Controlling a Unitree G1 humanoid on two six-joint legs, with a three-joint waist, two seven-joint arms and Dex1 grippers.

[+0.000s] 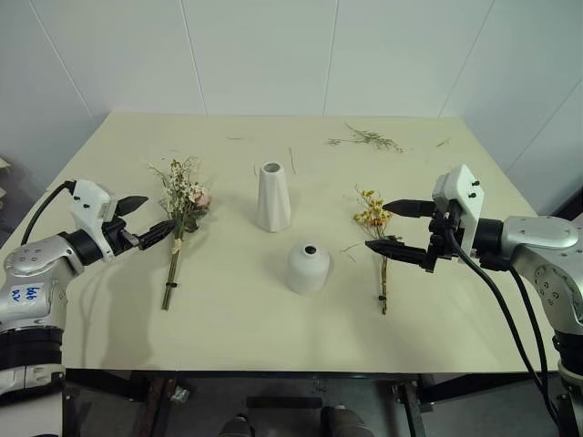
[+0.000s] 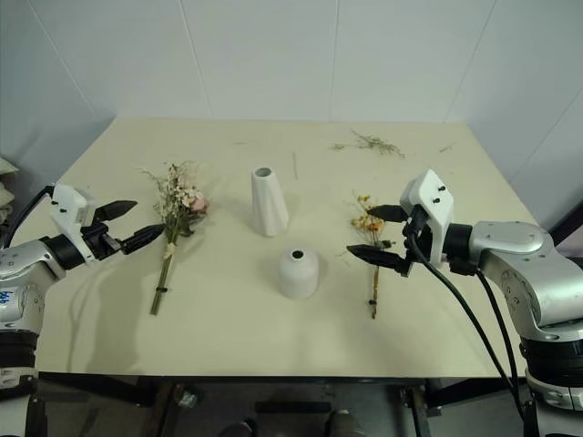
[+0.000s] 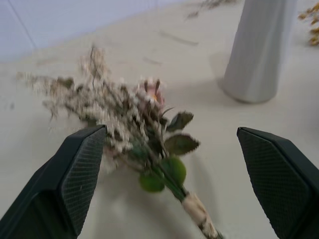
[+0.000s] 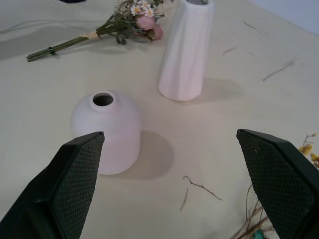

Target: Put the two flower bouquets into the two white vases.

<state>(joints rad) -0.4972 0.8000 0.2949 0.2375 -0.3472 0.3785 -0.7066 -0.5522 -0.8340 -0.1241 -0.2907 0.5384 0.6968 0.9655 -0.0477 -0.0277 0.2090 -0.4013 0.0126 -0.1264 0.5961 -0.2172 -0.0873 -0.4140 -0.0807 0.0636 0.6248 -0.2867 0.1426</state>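
The larger bouquet (image 1: 180, 211) with pink roses, pale sprigs and green leaves lies flat on the table's left side, stems toward the front. My left gripper (image 1: 144, 218) stands open just left of its wrapped stem, above the table. The slim yellow bouquet (image 1: 377, 238) lies on the right side. My right gripper (image 1: 390, 227) hovers open over its flower end. Between the bunches stand the tall tapered white vase (image 1: 271, 197) and, nearer the front, the short domed white vase (image 1: 309, 267). In the left wrist view the rose bunch (image 3: 144, 134) lies between the fingers.
Loose dried twig scraps (image 1: 369, 138) lie at the table's far right. A few thin stray stems (image 1: 291, 160) lie behind the tall vase. The beige table (image 1: 273, 337) has bare room along its front edge. White walls stand behind it.
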